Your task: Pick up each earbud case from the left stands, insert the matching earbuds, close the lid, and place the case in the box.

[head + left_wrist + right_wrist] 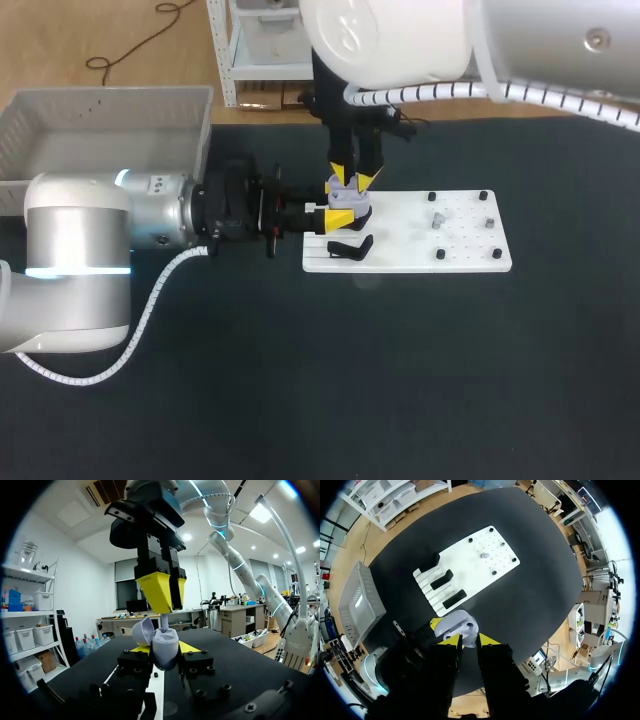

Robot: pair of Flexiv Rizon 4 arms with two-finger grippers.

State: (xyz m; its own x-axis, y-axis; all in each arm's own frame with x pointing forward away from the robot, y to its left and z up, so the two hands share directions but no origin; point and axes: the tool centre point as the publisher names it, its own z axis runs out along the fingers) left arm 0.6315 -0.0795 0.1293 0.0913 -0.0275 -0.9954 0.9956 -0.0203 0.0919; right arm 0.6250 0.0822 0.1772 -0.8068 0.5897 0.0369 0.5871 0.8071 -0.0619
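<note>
— Head view?
— From high behind, looking down on the whole desk (pixel 400 380).
— Wrists?
— Left: low, level, close. Right: straight down from above. All three share the open earbud case (pixel 348 203).

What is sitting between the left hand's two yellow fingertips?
The open lavender earbud case, gripped from both sides by the left hand; the left wrist view shows it clearest.
</note>
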